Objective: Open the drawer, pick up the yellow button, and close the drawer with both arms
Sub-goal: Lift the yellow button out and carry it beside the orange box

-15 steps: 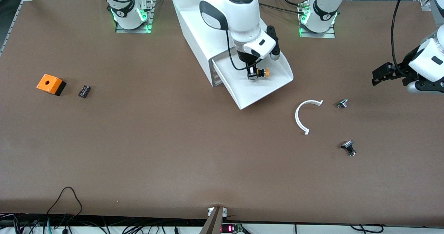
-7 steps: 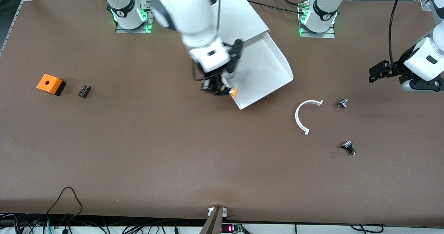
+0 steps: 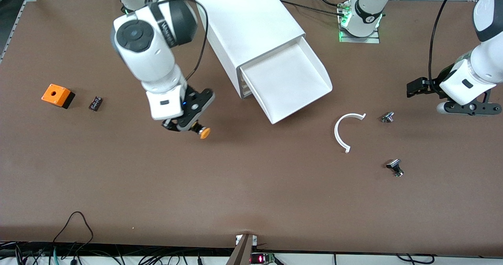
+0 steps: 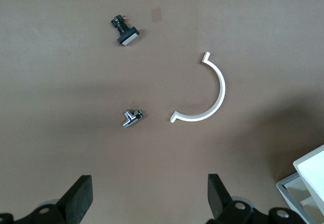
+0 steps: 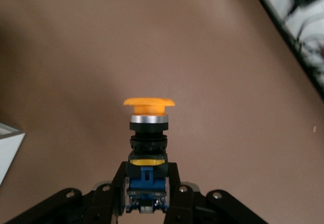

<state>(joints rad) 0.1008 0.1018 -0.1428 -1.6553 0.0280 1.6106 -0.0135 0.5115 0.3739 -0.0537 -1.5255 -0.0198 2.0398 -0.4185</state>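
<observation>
The top drawer (image 3: 289, 80) stands pulled out of the white cabinet (image 3: 251, 21), and its tray shows nothing inside. My right gripper (image 3: 191, 127) hangs over bare table between the cabinet and the orange cube, shut on the button (image 3: 203, 132). In the right wrist view the button (image 5: 148, 127) points away from the gripper (image 5: 147, 183), orange cap outward, with its blue base between the fingers (image 5: 117, 183). My left gripper (image 3: 415, 88) waits open over the left arm's end of the table. Its fingers (image 4: 81, 196) stand wide apart, nothing between them.
An orange cube with a hole (image 3: 57, 95) and a small black part (image 3: 95, 103) lie toward the right arm's end. A white C-shaped piece (image 3: 347, 129) and two small metal parts (image 3: 388, 117) (image 3: 395, 167) lie near the left gripper. Cables run along the table's front edge.
My right arm has lifted the button out of the drawer and swung it toward the right arm's end of the table. The left gripper has drifted slightly toward the drawer.
</observation>
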